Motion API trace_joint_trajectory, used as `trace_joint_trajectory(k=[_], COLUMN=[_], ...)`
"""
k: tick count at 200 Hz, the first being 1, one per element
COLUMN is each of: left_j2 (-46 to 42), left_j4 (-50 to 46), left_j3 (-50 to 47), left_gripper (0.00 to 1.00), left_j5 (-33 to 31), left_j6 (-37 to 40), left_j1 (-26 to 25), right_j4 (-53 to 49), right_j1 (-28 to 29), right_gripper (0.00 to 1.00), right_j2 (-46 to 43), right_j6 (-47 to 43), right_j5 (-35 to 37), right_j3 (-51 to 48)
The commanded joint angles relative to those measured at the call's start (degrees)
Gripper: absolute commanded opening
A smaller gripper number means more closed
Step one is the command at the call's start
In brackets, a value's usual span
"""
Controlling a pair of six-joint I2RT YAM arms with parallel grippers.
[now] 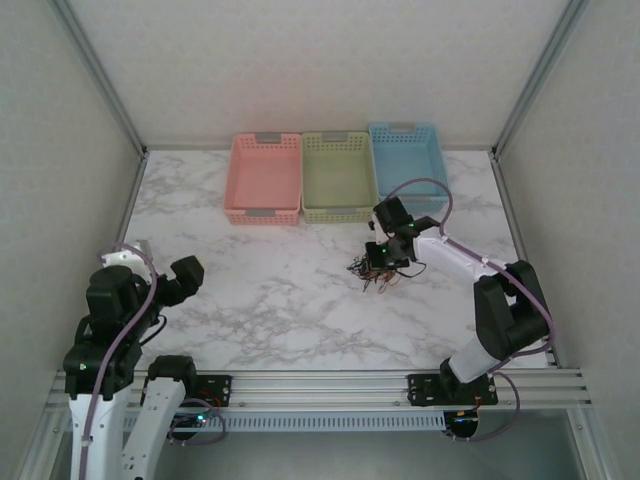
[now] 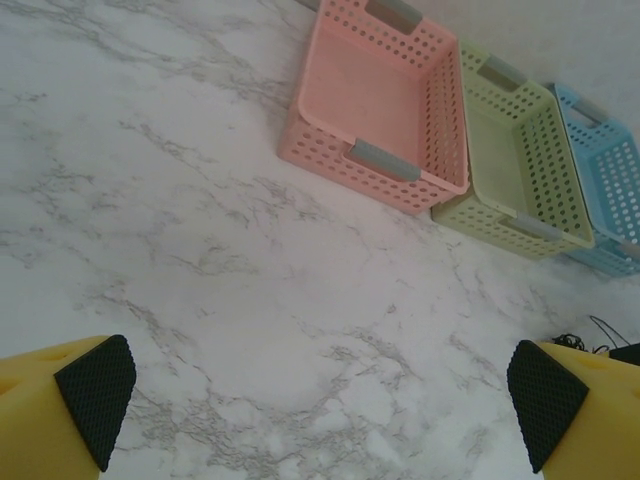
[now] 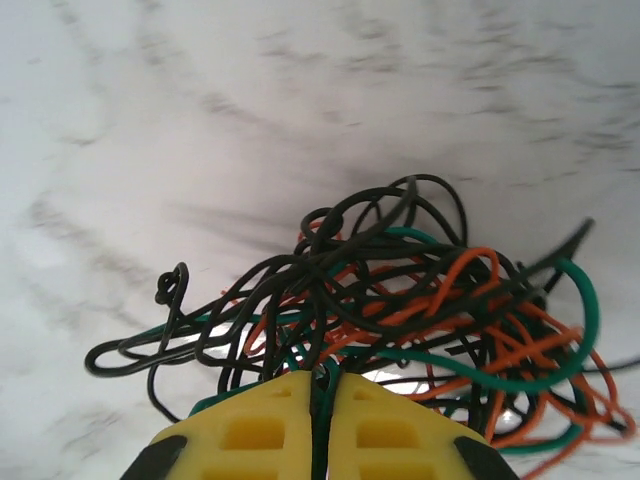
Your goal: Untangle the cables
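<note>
The right gripper [image 3: 322, 385] is pinched closed on strands of the cables [image 3: 400, 290], a tangled bunch right of the table's [image 1: 270, 300] centre, near the far-edge baskets [image 1: 339, 176]. The left gripper [image 2: 320, 400] hangs spread wide, holding nothing, near the left edge over bare marble.

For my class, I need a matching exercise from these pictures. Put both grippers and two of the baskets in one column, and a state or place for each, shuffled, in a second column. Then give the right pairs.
Column one:
1. left gripper
2. right gripper
3. pink basket
4. blue basket

Column two:
A. right end of the basket row, seen from the top camera
B. shut on the cables
C. open, holding nothing
D. left end of the basket row, seen from the top camera

Pairs: 1-C, 2-B, 3-D, 4-A
</note>
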Motion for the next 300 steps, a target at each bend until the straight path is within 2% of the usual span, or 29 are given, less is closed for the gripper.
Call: trace_joint_trajectory(k=[1,32,67,83,107,122,176,191,217,227,238,270,300], left_j2=[1.3,3.2,4.7,4.9,4.6,4.4,4.7,5.1,7.6,8.2,7.9,11.1,21.1], left_j4=[1.4,1.8,1.8,2.1,2.4,2.4,2.6,2.7,6.2,9.1,12.2,17.6,28.4], left_j3=[-0.1,0.4,0.8,0.5,0.1,0.0,-0.1,0.5,0.6,-0.3,-1.8,-6.4,-10.5], left_gripper=[0.98,0.98,0.98,0.98,0.98,0.98,0.98,0.97,0.89,0.87,0.86,0.85,0.85], left_j5=[0.5,2.0,3.3,4.0,3.9,4.1,4.6,8.0,19.9,22.4,21.8,12.3,4.7], left_j6=[0.6,0.5,0.8,1.1,1.2,1.4,1.5,1.9,-2.5,-6.0,-9.4,-13.3,-16.2], left_j1=[1.2,1.3,1.3,1.3,1.3,1.3,1.3,1.0,0.0,-1.7,-4.9,-17.8,-31.8], right_j4=[0.5,1.1,1.3,0.6,0.4,0.2,-3.8,-4.3,-4.1,-3.1,-1.6,4.2,8.1], right_j1=[3.5,8.2,9.8,9.9,10.0,10.0,9.9,9.5,6.3,4.8,3.5,0.7,0.3], right_gripper=[0.00,0.00,0.03,0.13,0.36,0.45,0.52,0.54,0.54,0.53,0.52,0.51,0.50], right_j2=[-1.0,2.6,3.9,4.0,2.8,1.6,-4.1,-6.1,-7.8,-8.5,-9.2,-8.6,-6.4], right_j6=[2.1,2.8,3.7,3.6,2.8,2.4,-0.8,-1.6,-1.5,-0.8,0.1,4.3,6.5], right_j5=[-3.7,-2.0,-1.3,-1.7,-1.8,-1.4,2.1,3.4,3.7,2.6,1.1,-3.3,-6.5], right_j3=[3.2,6.7,9.0,9.5,9.3,9.2,10.0,9.3,6.5,5.1,3.7,-0.1,-2.7])
